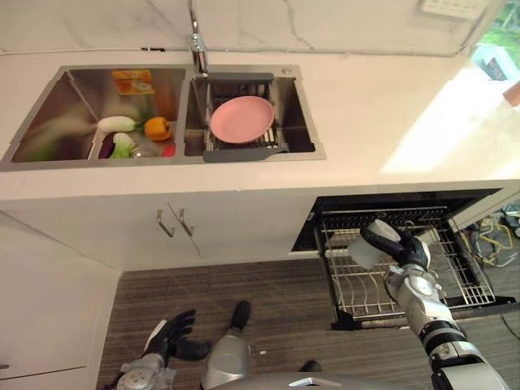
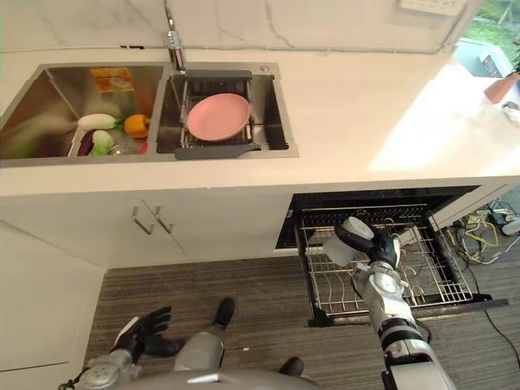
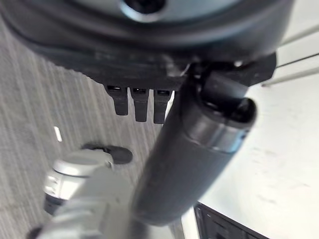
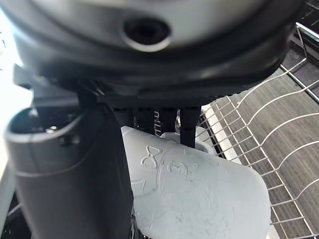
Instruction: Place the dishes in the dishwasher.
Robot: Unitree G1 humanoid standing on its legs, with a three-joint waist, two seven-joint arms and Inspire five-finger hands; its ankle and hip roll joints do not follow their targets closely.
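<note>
Clearly the pale grey plastic cup (image 1: 366, 250) could slip or snag on the tines of the pulled-out wire dishwasher rack (image 1: 463, 284) if released too high. It sits at the frame's lower right, clasped in the right hand (image 1: 400, 248), apparently between curled fingers and thumb; the pink round plate (image 1: 242, 119) waits in the sink, upper centre. The left hand (image 1: 172, 335) hangs spread, lower left.

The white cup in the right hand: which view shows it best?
The right wrist view: the white cup is close up, pinched by the right hand over the dishwasher rack. Both eye views show it small and partly hidden by the fingers.
</note>
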